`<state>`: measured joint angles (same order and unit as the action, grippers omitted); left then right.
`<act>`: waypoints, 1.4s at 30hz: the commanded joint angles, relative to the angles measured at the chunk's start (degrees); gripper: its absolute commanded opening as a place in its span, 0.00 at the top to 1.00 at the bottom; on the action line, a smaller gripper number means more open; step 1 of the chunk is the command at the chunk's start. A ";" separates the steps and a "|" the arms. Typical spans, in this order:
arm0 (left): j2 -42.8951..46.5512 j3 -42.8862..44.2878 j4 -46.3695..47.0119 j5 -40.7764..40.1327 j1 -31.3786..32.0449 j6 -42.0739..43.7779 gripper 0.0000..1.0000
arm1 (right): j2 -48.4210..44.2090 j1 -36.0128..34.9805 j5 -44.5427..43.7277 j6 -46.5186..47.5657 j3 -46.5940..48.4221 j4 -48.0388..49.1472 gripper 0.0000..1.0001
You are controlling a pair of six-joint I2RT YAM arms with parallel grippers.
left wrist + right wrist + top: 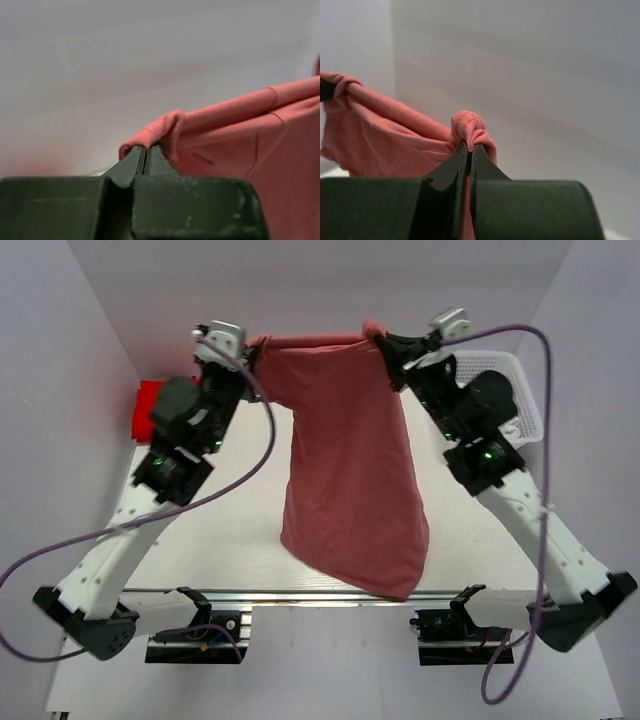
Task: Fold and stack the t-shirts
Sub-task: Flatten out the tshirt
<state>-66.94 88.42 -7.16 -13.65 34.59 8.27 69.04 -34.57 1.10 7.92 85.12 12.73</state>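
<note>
A dusty rose-pink t-shirt (350, 470) hangs in the air between both arms, its top edge stretched taut and its lower part drooping down to the near edge of the table. My left gripper (252, 348) is shut on the shirt's left top corner (155, 131), cloth bunched over its tips (145, 150). At the other top corner (470, 125) my right gripper (385, 343) pinches a knot of ribbed hem, shut on it (469, 146). A bright red t-shirt (148, 408) lies at the table's far left, mostly hidden behind the left arm.
A white mesh basket (520, 390) stands at the far right behind the right arm. White walls close in the table on the left, back and right. A metal rail (320, 592) runs along the near edge.
</note>
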 commanded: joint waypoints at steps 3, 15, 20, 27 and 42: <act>-5.65 -8.61 11.72 -20.52 -1.54 3.50 1.00 | 7.22 1.43 -14.79 0.96 -5.75 12.74 1.00; -34.38 -0.81 8.84 -21.34 -7.42 -3.60 1.00 | 32.99 6.87 -16.66 -4.67 3.54 11.26 1.00; -47.72 7.27 6.02 -16.86 -10.07 -8.53 1.00 | 44.85 9.16 -14.12 -6.69 9.35 8.98 1.00; -61.81 19.75 4.26 -7.99 -14.10 -11.96 1.00 | 60.50 11.19 -14.81 -7.48 23.47 3.89 1.00; -51.47 14.36 -4.00 2.65 -16.40 -14.15 0.00 | 51.21 12.24 -10.50 -11.52 22.82 -12.64 0.10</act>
<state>-130.10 107.55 -9.43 -14.83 17.74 -4.64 130.80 -21.91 -9.37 -1.43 110.00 2.39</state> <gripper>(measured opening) 0.993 0.902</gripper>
